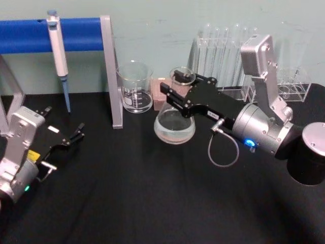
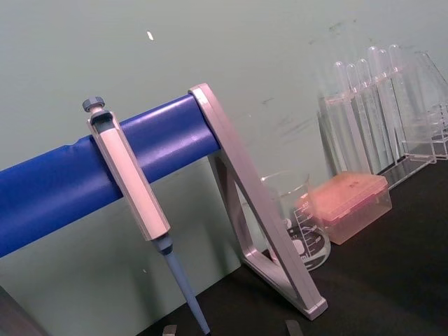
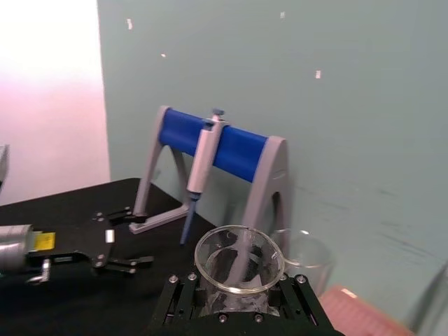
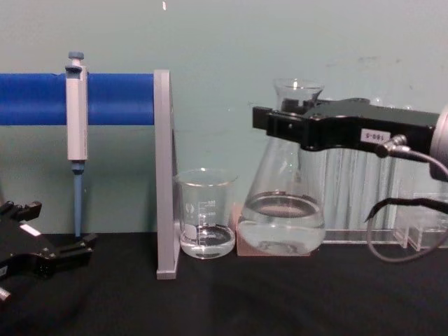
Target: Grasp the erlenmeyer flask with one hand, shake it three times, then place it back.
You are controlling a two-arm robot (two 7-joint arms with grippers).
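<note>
The erlenmeyer flask (image 1: pixel 174 127) is clear glass with clear liquid in its wide base. My right gripper (image 1: pixel 181 87) is shut on its neck just under the flared rim. In the chest view the flask (image 4: pixel 283 210) hangs upright with its base a little above the black table, and the right gripper (image 4: pixel 281 124) reaches in from the right. The right wrist view looks down on the flask's rim (image 3: pixel 234 255) between the jaws of the right gripper (image 3: pixel 238 297). My left gripper (image 1: pixel 76 134) rests open at the table's left, away from the flask.
A glass beaker (image 1: pixel 135 89) and a pink box (image 4: pixel 241 234) stand just behind the flask. A pipette (image 1: pixel 60 56) hangs on the blue stand (image 1: pixel 81 33) at the back left. A test tube rack (image 1: pixel 223 51) is at the back right, a black cylinder (image 1: pixel 310 157) at the right edge.
</note>
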